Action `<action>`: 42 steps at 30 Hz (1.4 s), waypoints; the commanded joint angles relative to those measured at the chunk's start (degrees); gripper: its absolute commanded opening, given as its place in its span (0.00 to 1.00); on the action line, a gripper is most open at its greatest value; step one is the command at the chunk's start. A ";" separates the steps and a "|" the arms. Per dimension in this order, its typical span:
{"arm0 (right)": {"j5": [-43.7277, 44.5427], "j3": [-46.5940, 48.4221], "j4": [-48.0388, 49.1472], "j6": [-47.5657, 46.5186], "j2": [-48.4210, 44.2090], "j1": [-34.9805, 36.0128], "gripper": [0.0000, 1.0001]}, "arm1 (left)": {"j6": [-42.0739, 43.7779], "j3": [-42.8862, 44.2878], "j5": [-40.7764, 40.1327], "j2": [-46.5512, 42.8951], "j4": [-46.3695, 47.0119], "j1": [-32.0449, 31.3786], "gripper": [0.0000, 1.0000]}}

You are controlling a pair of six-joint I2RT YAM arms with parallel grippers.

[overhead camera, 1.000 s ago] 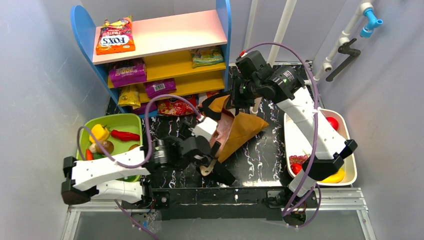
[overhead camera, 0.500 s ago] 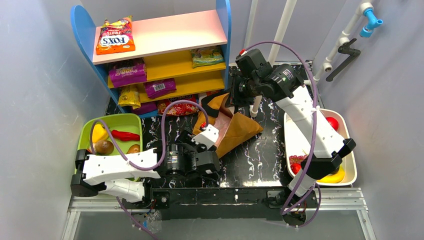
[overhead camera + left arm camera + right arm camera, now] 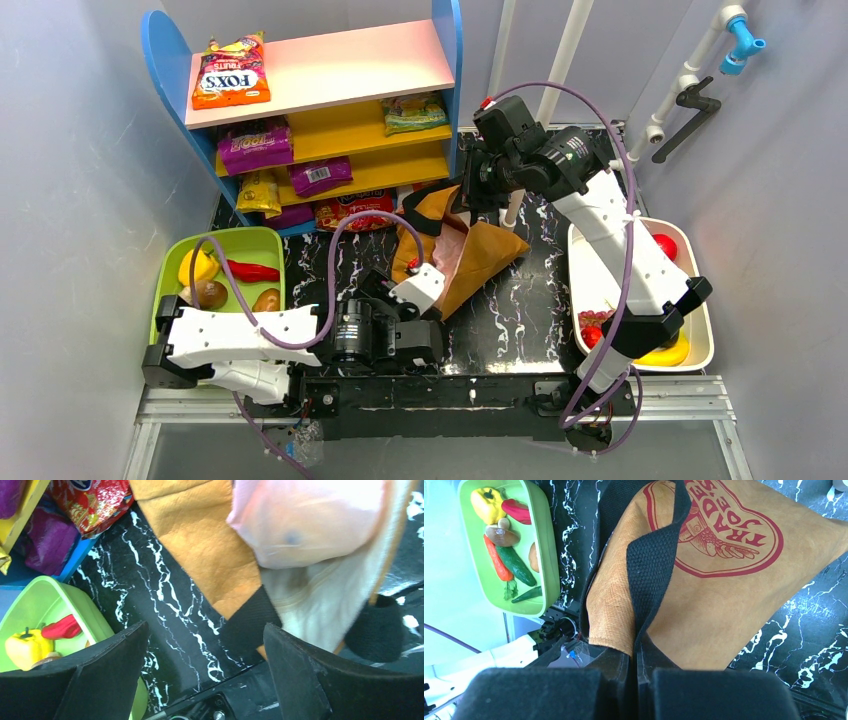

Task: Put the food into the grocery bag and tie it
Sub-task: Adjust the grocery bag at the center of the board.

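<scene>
The brown Trader Joe's bag lies slanted on the black marble table. My right gripper is shut on its black strap at the far end and holds it up. Pale pink thin material shows inside the bag's mouth; I cannot tell whether it is the pink grocery bag. My left gripper is open and empty, well above the table near its front edge beside the bag's near corner. Food: peppers and vegetables in the green tray, grapes and fruit in the white tray, and snack packets on the shelf.
The blue-sided shelf stands at the back left with several packets on its tiers. White pipes rise behind the right arm. The green tray sits at the left edge and the white tray at the right edge.
My left arm has drawn back from the bag's near end toward the table's front edge. The right gripper has kept its hold on the strap.
</scene>
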 commanded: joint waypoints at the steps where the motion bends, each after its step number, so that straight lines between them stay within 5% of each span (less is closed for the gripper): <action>1: -3.67 3.87 7.73 1.20 -1.19 -0.22 0.01 | -2.29 3.22 0.31 0.67 -0.16 -1.07 0.85; 6: -3.63 4.09 7.42 1.06 -1.39 -0.22 0.01 | -3.09 1.69 -1.19 2.94 -0.46 -1.03 0.84; 12: -5.24 3.96 7.31 1.18 -2.25 -0.22 0.01 | -10.53 2.34 -5.10 5.18 -9.34 -0.95 0.57; 18: -6.35 3.62 7.29 1.27 -3.34 -0.25 0.01 | -11.80 -0.62 -6.02 2.88 -12.35 -0.09 0.51; 24: -6.52 0.79 7.73 1.40 -4.69 -0.22 0.01 | -10.28 -1.27 -7.77 -0.50 -10.32 0.20 0.00; 29: -6.59 -4.56 8.99 1.40 -7.39 -0.22 0.01 | -12.28 8.96 -10.37 -3.95 -13.70 0.59 0.00; 36: -7.81 -12.11 12.37 1.66 -11.00 -0.21 0.01 | 9.39 7.89 -2.71 -18.15 18.42 8.05 0.00; 42: -6.87 -11.39 10.86 1.84 -11.42 -0.22 0.01 | 16.47 11.17 5.77 -15.10 31.52 16.45 0.00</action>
